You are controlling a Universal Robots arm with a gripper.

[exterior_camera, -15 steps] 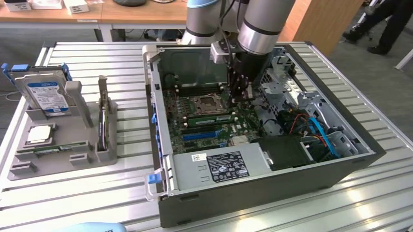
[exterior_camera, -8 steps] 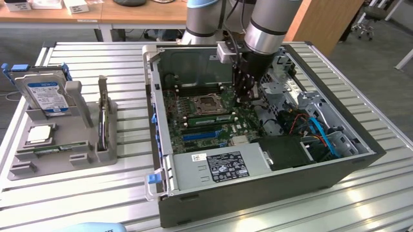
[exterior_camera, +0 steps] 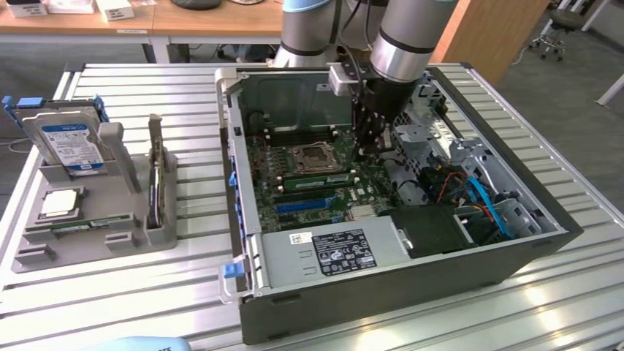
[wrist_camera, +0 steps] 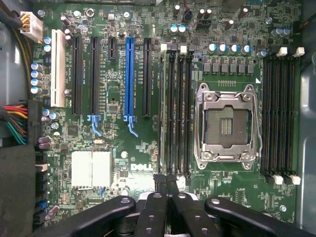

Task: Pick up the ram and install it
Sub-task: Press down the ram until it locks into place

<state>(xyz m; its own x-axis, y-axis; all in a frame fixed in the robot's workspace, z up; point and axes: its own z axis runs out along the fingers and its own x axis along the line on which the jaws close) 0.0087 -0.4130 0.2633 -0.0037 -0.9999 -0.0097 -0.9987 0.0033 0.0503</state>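
Ram: a green stick (exterior_camera: 317, 178) that I see lying along the memory slots (wrist_camera: 176, 111), between the processor socket (wrist_camera: 227, 123) and the blue slot (wrist_camera: 130, 79).
Pincer (wrist_camera: 165, 180): fingers pressed together, over the end of those slots; they pinch nothing.
Tray (exterior_camera: 29, 256): off the case's left edge in the exterior view, holding a second green stick (exterior_camera: 88, 223), a silver chip (exterior_camera: 61, 201) and a hard drive (exterior_camera: 69, 139).

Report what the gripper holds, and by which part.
Nothing. The shut gripper sits at one end of the ram, which stands edge-up beside the socket.
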